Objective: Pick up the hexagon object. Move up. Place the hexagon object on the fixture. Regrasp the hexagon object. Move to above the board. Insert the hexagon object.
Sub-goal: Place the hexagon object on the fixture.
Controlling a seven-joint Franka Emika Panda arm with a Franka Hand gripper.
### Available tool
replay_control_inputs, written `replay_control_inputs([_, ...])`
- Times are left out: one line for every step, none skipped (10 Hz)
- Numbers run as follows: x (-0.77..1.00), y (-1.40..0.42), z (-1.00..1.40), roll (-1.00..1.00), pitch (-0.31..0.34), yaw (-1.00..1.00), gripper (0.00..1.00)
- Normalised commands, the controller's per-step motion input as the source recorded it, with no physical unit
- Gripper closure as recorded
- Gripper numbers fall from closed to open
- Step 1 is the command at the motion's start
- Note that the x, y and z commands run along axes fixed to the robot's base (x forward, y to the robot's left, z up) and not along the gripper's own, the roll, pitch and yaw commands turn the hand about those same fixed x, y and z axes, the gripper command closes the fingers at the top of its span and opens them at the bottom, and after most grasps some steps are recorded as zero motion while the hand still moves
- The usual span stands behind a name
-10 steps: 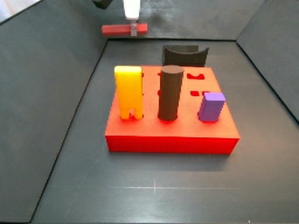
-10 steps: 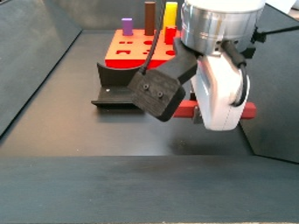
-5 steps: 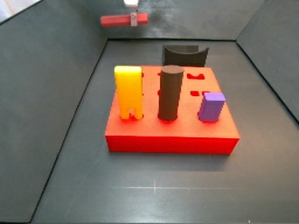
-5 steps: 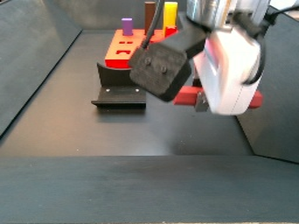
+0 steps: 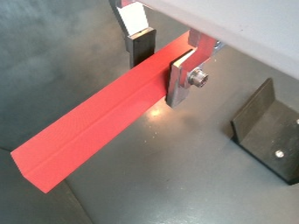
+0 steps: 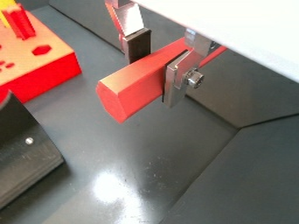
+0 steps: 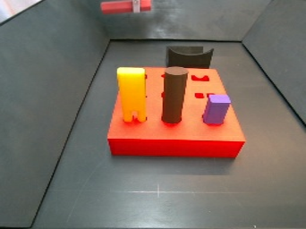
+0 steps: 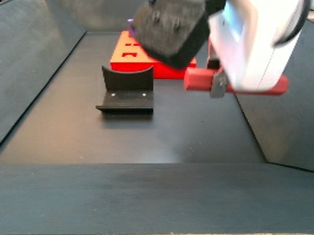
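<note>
The hand [image 5: 162, 66] is closed on the hexagon object [image 5: 105, 122], its silver fingers [image 5: 183, 77] pinching the red bar across its width near one end, so that most of the bar juts out to one side, level and clear of the floor. In a side view the bar [image 8: 240, 81] hangs high, well above the dark floor and off to the side of the fixture [image 8: 125, 89]; the board [image 7: 177, 114] with its yellow, brown and purple pegs sits beyond the fixture. The step in hand looks like the lift, with the placing on the fixture to come. To do it well, the rise should be straight and unhurried, since the grip is far off the bar's middle (a long overhang will want to droop or twist in the pads). Before lowering, the bar should be brought square over the fixture's upright and base, so that it settles there rather than tipping off. The fixture [image 5: 267, 131] shows in both wrist views, near but not under the bar.
</note>
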Motion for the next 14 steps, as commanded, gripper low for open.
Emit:
replay_control_inputs([-0.02, 0.00, 0.73, 0.06, 0.107, 0.01, 1.00])
replay_control_inputs([-0.02, 0.00, 0.61, 0.06, 0.112, 0.01, 1.00])
replay_control_inputs([-0.01, 0.00, 0.44, 0.06, 0.118, 0.01, 1.00])
replay_control_inputs([-0.01, 0.00, 0.36, 0.06, 0.120, 0.01, 1.00])
replay_control_inputs([0.00, 0.01, 0.19, 0.05, 0.130, 0.01, 1.00])
replay_control_inputs([1.00, -0.47, -0.09, 0.04, 0.011, 1.00, 1.00])
replay_control_inputs([1.00, -0.47, -0.12, 0.04, 0.011, 1.00, 1.00])
replay_control_inputs([1.00, -0.40, -0.11, 0.04, 0.012, 1.00, 1.00])
replay_control_inputs([1.00, -0.36, -0.10, 0.04, 0.016, 1.00, 1.00])
replay_control_inputs([1.00, -0.34, -0.10, 0.03, 0.019, 1.00, 1.00])
replay_control_inputs([1.00, -0.31, -0.10, 0.03, 0.020, 1.00, 1.00])
replay_control_inputs([1.00, -0.27, -0.09, 0.03, 0.024, 1.00, 1.00])
replay_control_inputs([1.00, -0.24, -0.08, 0.03, 0.026, 1.00, 1.00])
replay_control_inputs([1.00, -0.21, -0.08, 0.03, 0.029, 1.00, 1.00])
